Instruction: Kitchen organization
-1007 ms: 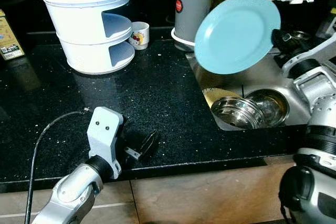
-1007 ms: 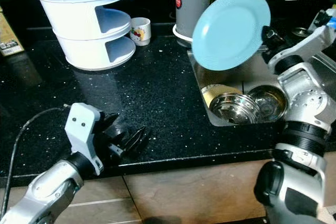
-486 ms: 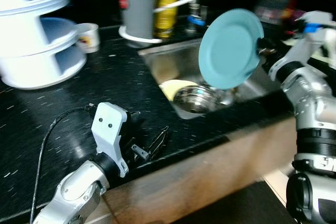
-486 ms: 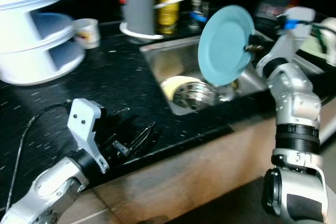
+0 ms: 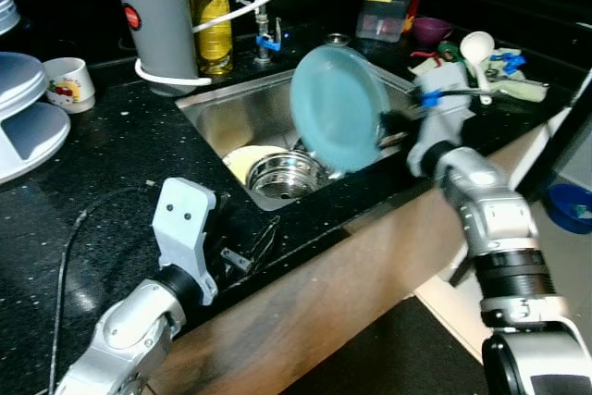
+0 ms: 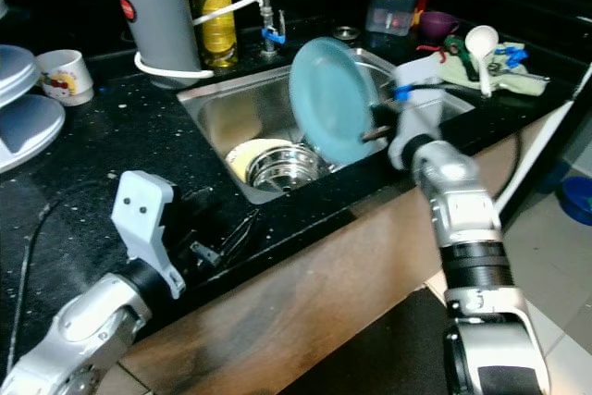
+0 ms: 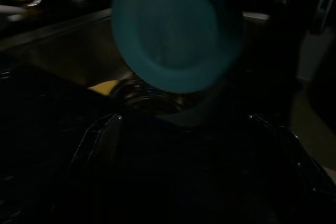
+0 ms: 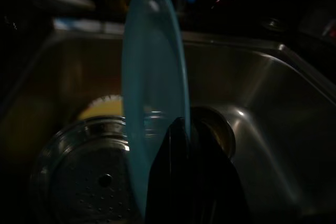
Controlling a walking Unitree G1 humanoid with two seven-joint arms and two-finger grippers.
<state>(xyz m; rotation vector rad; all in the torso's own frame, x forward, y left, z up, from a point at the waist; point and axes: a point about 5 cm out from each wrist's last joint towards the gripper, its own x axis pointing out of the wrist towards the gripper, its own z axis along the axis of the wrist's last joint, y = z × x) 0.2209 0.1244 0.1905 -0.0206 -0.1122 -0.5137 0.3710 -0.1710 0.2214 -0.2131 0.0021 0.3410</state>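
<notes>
The right gripper is clamping the rim of a teal plate, holding it nearly upright above the sink, over the steel bowls. This looks like the carrying step; next the plate needs a resting place, which looks to be the sink. The left gripper is held just above the near counter, its fingers dark and unreadable. The white rack at far left is cut off.

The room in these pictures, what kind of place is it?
Most likely a home kitchen. A steel sink with a tap is set into a black speckled counter, metal bowls lie in it, and the right gripper holds a blue plate above them.
</notes>
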